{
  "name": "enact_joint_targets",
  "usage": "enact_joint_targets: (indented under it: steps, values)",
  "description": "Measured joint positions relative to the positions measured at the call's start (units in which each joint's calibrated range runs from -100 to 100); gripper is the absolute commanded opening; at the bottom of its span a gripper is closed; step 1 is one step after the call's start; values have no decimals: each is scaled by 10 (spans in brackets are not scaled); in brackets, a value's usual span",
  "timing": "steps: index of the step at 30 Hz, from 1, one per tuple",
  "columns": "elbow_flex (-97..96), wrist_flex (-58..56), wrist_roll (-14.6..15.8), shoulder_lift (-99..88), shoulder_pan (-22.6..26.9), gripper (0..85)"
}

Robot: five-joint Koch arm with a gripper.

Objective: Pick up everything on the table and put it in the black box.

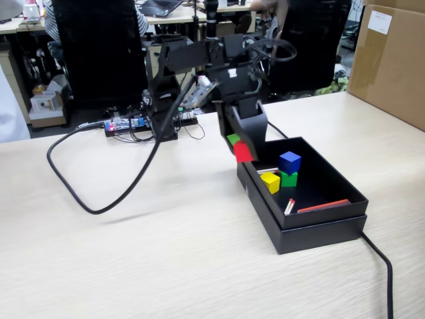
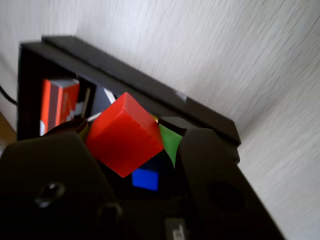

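Observation:
My gripper (image 1: 242,147) is shut on the red cube (image 1: 243,152) and holds it in the air over the left end wall of the black box (image 1: 319,229). In the wrist view the red cube (image 2: 124,135) sits cornerwise between the two dark jaws of the gripper (image 2: 127,132), with the box's wall (image 2: 150,90) just behind it. Inside the box lie the yellow cube (image 1: 270,181) and the green cube (image 1: 288,178), and the blue cube (image 1: 289,162) rests on top of the green one. A green patch (image 1: 233,139) shows at the gripper beside the red cube.
Thin red and white sticks (image 1: 290,205) and a red strip (image 1: 323,206) lie in the box. A thick black cable (image 1: 99,199) loops over the beige table (image 1: 166,266) at the left. A brown carton (image 1: 392,60) stands at the back right; another cable (image 1: 382,259) runs off behind the box.

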Motion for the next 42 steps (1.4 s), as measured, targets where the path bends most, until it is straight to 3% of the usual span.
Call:
enact_joint_targets:
  steps: [3, 6, 17, 24, 28, 33, 42]
  values:
    - [0, 0, 3, 14, 23, 166]
    - [26, 0, 27, 120, 50, 166]
    - [47, 0, 42, 177, 58, 174]
    - [-10, 0, 42, 186, 48, 411]
    - [-17, 0, 43, 184, 46, 453]
    - [-24, 0, 43, 102, 38, 456]
    - [-113, 0, 42, -263, -1, 484]
